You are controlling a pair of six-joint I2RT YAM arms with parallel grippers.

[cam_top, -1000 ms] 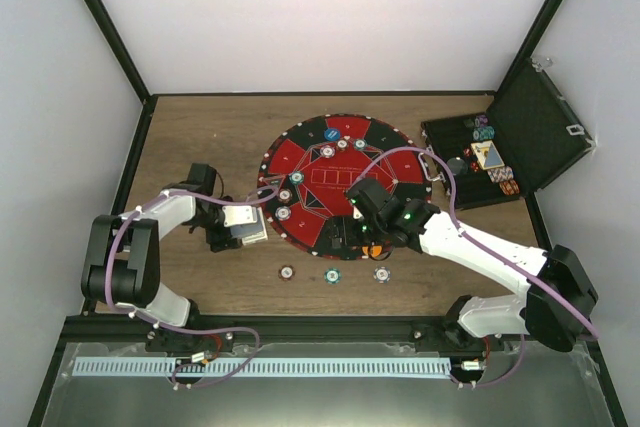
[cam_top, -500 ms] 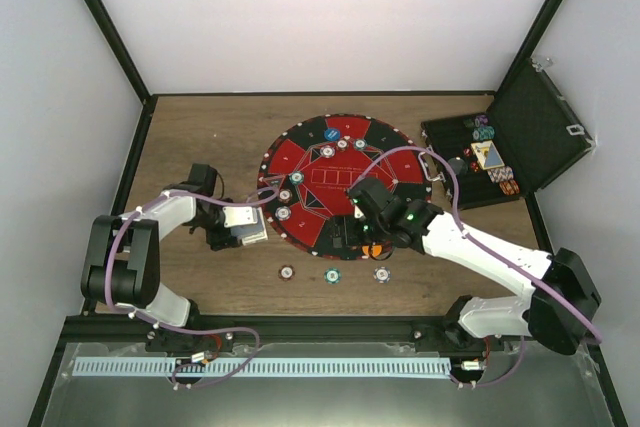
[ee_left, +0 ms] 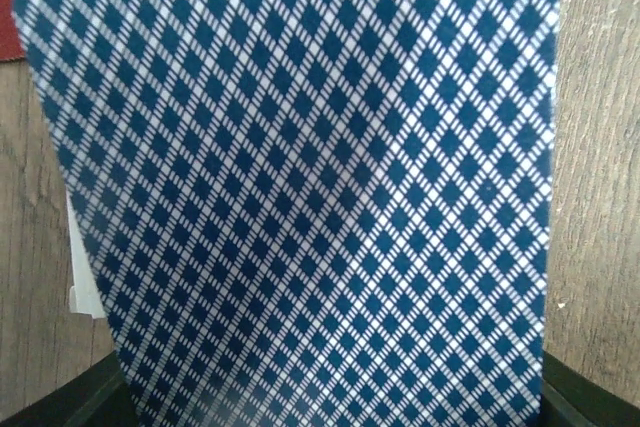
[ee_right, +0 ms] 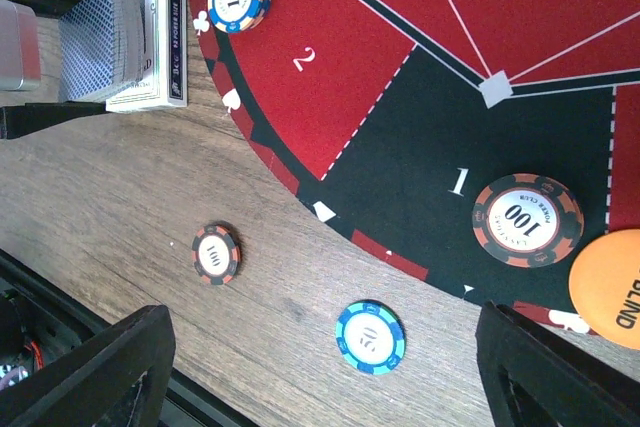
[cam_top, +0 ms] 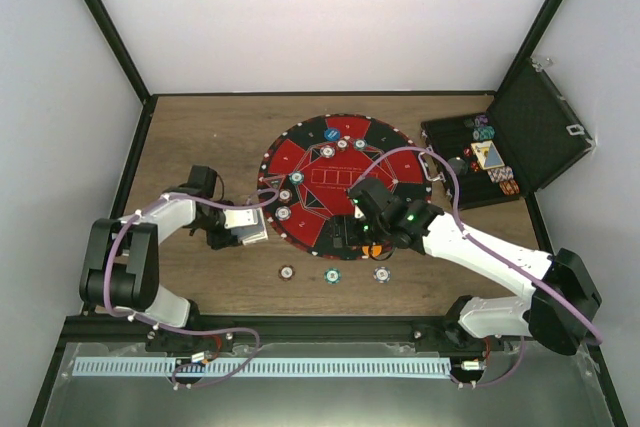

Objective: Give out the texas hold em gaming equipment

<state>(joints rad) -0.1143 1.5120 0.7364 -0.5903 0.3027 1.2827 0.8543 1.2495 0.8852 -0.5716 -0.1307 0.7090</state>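
Note:
A round red-and-black poker mat [cam_top: 320, 179] lies mid-table with several chips on it. My left gripper [cam_top: 226, 224] sits left of the mat, shut on a blue-diamond-backed card deck [ee_left: 300, 197] that fills the left wrist view and hides the fingertips. The card deck [cam_top: 253, 234] also shows in the right wrist view [ee_right: 125, 42]. My right gripper [cam_top: 356, 237] is open and empty above the mat's near edge, over a teal 50 chip [ee_right: 370, 337] and a red 100 chip [ee_right: 216, 252] on the wood. Another 100 chip [ee_right: 527, 219] and an orange chip [ee_right: 610, 287] lie on the mat.
Three chips lie in a row on the wood in front of the mat: red [cam_top: 287, 272], teal [cam_top: 332, 274], white-blue [cam_top: 382, 274]. A black hinged case [cam_top: 446, 137] stands open at the back right with chips and cards inside. Black frame posts line the table sides.
My left gripper has shifted very slightly with the deck. The right arm has barely moved.

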